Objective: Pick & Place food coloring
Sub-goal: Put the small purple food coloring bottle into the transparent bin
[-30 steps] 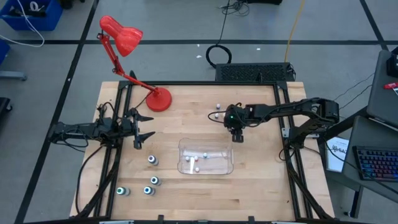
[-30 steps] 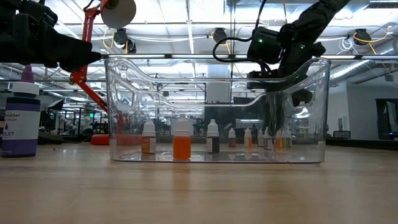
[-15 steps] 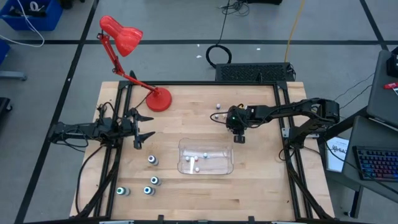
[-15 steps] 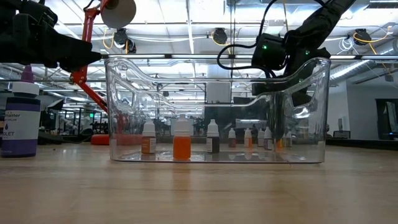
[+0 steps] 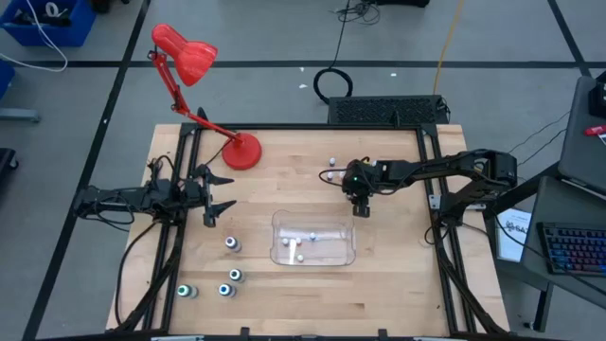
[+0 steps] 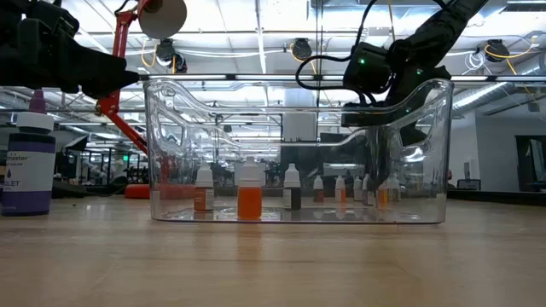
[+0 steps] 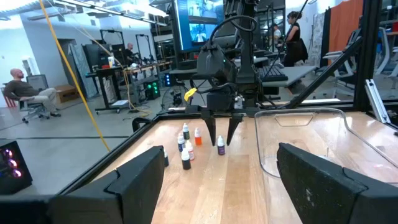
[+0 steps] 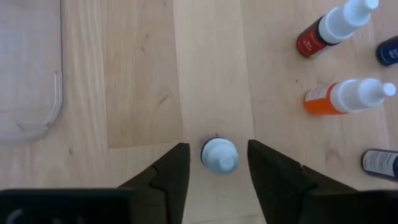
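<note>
My right gripper [image 8: 217, 149] is open and points steeply down over a tiny food coloring bottle [image 8: 219, 155] that stands upright on the wood. Its fingers stand on either side of the whitish cap, with a small gap on each side. The left wrist view shows the same bottle [image 7: 220, 148] between those fingers. More small bottles [image 8: 339, 96] stand just beyond it. Four small bottles [image 5: 298, 244] stand inside the clear tray [image 5: 347, 252]. My left gripper [image 5: 214, 199] waits open and level at the table's left side.
Several larger bottles with teal tops [image 5: 232, 243] stand on the table's near left. A red desk lamp [image 5: 242, 151] stands on its base at the far left. Several small bottles [image 5: 331, 167] stand toward the far edge from my right gripper. Bare wood lies right of the tray.
</note>
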### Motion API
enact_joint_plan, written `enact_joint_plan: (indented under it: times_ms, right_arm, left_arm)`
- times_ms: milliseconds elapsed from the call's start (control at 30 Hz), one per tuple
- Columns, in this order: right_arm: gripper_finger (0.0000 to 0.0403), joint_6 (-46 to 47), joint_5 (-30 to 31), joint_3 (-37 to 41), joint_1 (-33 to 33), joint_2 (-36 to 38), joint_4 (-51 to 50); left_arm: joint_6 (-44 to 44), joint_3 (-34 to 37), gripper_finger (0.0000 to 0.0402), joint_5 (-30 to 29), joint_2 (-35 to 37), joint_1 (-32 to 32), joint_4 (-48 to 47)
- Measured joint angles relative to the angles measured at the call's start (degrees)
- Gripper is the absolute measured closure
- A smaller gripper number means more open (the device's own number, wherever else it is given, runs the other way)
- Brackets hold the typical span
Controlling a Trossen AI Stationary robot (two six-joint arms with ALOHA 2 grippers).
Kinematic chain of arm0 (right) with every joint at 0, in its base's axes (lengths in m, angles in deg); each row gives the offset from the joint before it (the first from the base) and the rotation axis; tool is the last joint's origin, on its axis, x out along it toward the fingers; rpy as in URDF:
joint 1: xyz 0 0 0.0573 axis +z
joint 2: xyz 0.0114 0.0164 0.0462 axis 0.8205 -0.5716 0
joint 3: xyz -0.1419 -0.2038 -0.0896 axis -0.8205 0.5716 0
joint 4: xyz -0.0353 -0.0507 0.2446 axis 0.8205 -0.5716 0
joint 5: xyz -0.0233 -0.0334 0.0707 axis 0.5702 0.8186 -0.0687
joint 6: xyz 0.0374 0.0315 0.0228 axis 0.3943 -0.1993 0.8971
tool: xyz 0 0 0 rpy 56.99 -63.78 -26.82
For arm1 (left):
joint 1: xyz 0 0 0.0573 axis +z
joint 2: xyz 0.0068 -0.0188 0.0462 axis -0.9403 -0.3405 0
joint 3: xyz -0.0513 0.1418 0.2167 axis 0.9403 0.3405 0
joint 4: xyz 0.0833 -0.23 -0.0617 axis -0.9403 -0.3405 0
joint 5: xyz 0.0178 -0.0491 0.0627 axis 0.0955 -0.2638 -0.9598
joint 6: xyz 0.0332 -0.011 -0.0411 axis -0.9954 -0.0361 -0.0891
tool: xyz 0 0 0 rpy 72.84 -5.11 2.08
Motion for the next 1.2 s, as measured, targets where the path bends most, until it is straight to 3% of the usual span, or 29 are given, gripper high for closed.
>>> enact_joint_plan:
  times_ms: [600, 967, 1200]
  right_arm:
    - [0.027, -0.06, 0.26, 0.0, 0.0, 0.0, -0.02]
    - [0.0355, -0.97, 0.24, 0.0, 0.0, -0.02, 0.15]
    - [0.0355, -1.97, 1.03, 0.0, 0.01, 0.13, 1.19]
  left_arm:
    - [0.0, 0.01, 0.0096, 0.0, 0.01, 0.0, 0.01]
    - [0.0, 0.01, 0.0096, 0.0, 0.0, 0.0, 0.01]
    - [0.0, 0.01, 0.0096, 0.0, 0.01, 0.01, 0.01]
